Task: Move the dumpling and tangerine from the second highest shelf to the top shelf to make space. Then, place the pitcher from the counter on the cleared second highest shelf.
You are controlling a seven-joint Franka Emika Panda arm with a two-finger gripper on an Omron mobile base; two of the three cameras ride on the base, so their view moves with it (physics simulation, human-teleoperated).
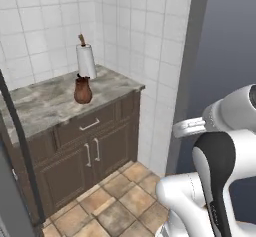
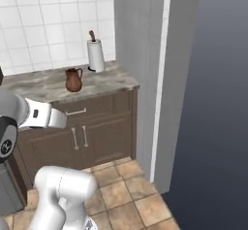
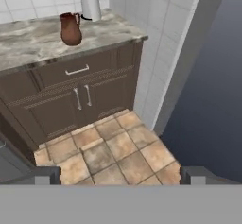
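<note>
The pitcher [image 1: 83, 90] stands upright on the desk [image 1: 45, 103] toward its right end, just in front of a paper towel roll [image 1: 86, 60] that sits near the back right corner by the tiled wall. The end effector [image 3: 120, 176] is open and empty, its fingertips [image 3: 46, 175] spread wide above the tiled floor [image 3: 113, 152], well apart from the pitcher and below the desk's front edge.
</note>
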